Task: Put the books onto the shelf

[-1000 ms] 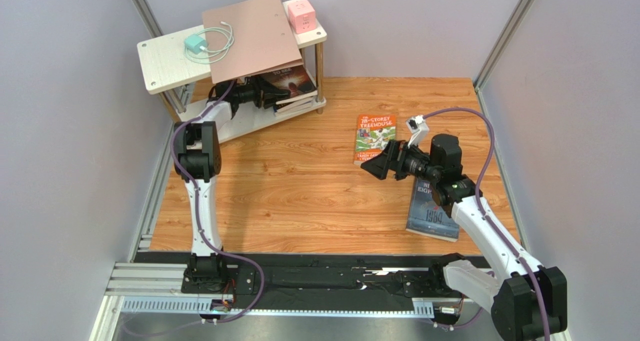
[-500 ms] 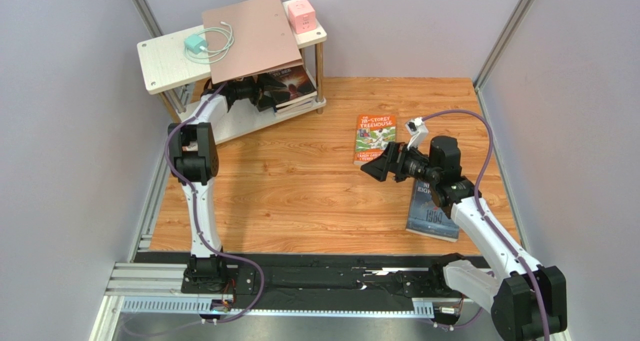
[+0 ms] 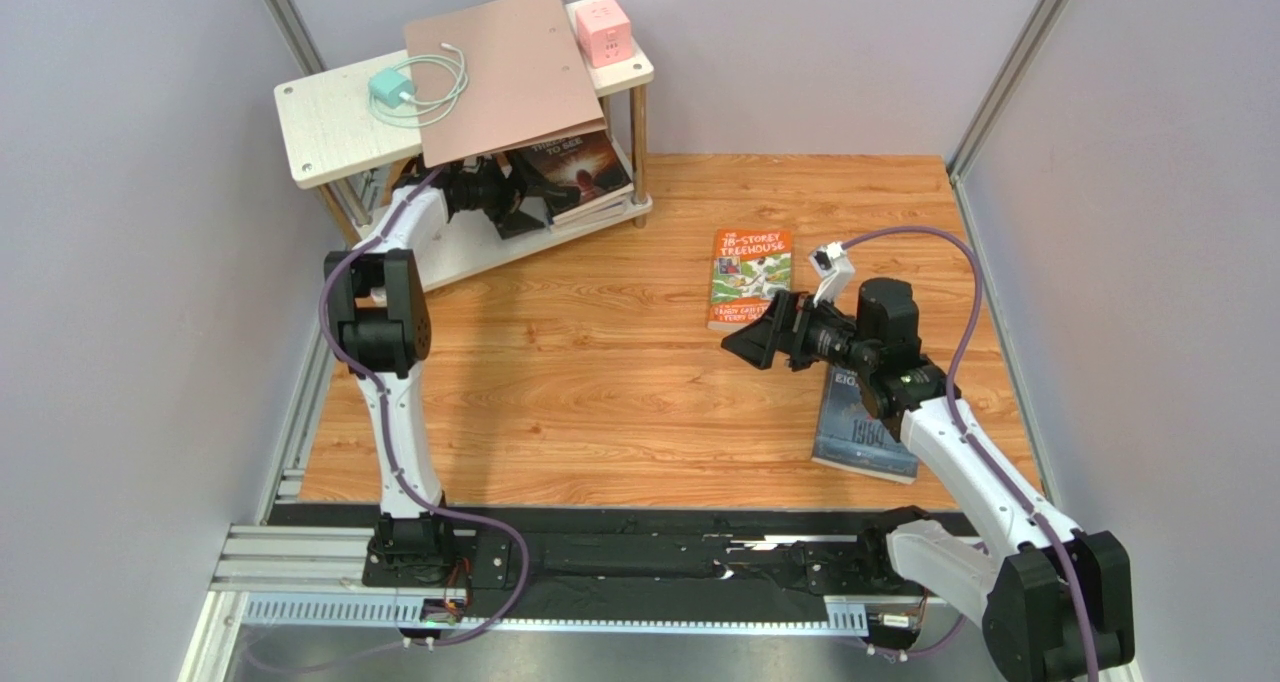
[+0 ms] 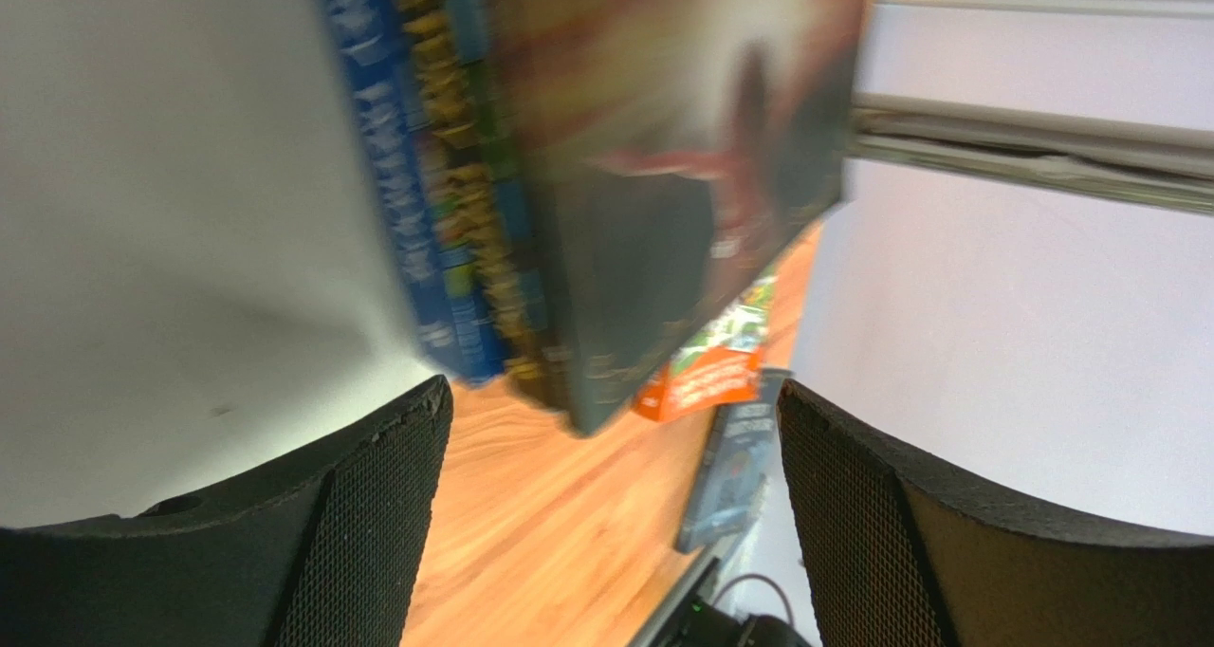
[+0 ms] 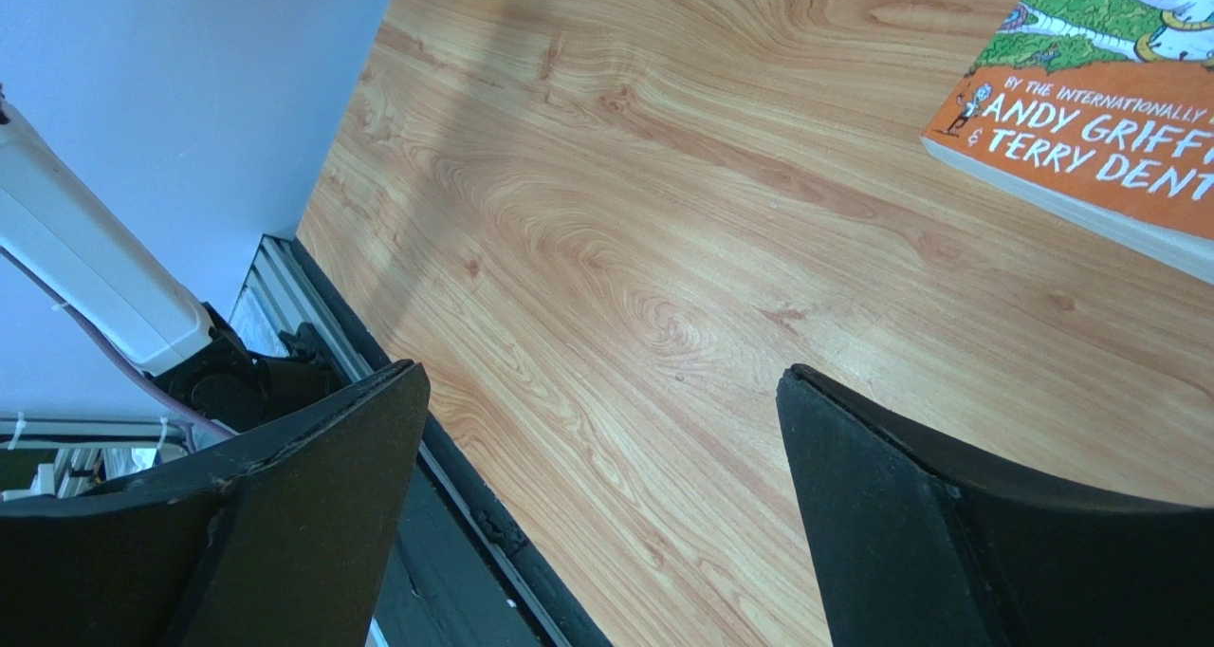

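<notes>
"Books (image 3: 576, 168) stacked on the shelf (image 3: 323, 120): is the left pincer (image 4: 610, 387) pinching them?"

"No. Its fingers (image 4: 342, 533) stand spread wide with nothing between them. The near corner of the pile shows just ahead of the tips in the wrist view."

"Where is that pincer on the shelf?"

"On the lower tier, under the top board, just left of the pile as the overhead camera sees it."

"What is in the pile?"

"A dark book (image 4: 670, 149) lies on top, with blue spines (image 4: 392, 178) beneath it. The covers are blurred at the wrist, so I cannot read them there."

"And the right pincer (image 5: 602, 374)?"

"Also spread wide and empty. It hangs over bare wood of the counter (image 3: 601, 367), near the lower left corner of the orange Treehouse book (image 3: 748, 277), apart from it."

"How does that book lie?"

"Flat on the counter, cover up, well apart from the shelf."

"Any other book?"

"A grey-blue book (image 3: 864, 439) lies flat farther right, partly hidden under the right arm."

"What sits on the top tier?"

"A pinkish-brown board (image 3: 504, 75) overhangs the front edge. A pink cube (image 3: 604, 30) is at its right, and a mint charger (image 3: 391, 88) with a coiled white cable at its left."
</notes>
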